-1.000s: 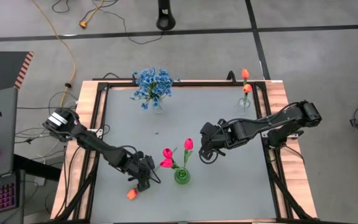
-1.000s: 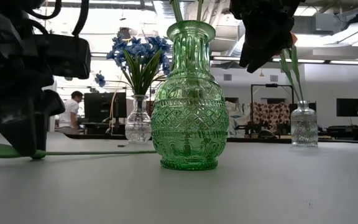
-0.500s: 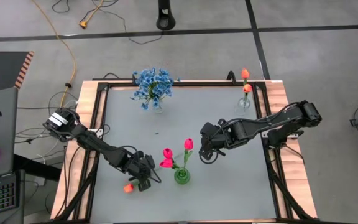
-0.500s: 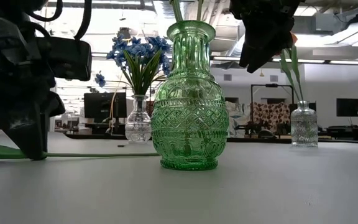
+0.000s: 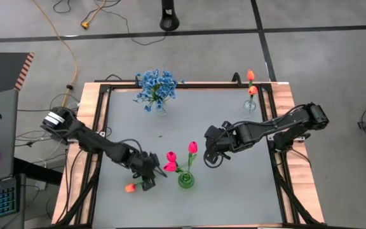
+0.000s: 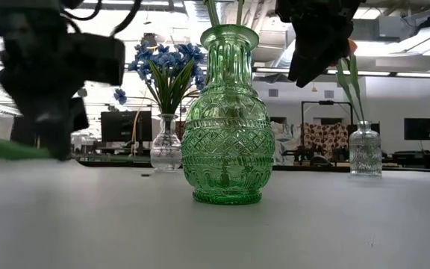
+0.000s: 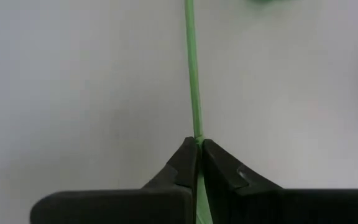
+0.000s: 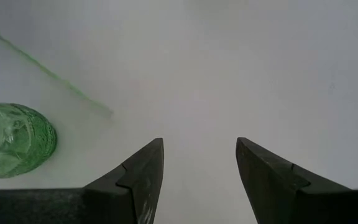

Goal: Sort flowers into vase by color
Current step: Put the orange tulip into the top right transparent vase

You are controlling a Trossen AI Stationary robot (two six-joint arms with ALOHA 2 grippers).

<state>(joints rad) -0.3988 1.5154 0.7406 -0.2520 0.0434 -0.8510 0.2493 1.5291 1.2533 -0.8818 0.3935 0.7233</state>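
Tulips [image 5: 182, 156] in front-centre vase [image 5: 186, 180]

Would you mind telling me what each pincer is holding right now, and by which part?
The left pincer grips the orange tulip by its green stem. The right pincer is open and holds nothing.

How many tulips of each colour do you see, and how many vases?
Pink-red tulips: 3, in the green vase.
Orange tulips: 3, two in a clear vase, one held by the left tool.
Vases: 3.
Total: 9.

Grey table [image 5: 234, 191] with wooden edging. Green glass vase [image 5: 186, 180] at lower centre; clear vase of blue flowers [image 5: 155, 89] upper left; clear vase of orange tulips [image 5: 251, 89] upper right.
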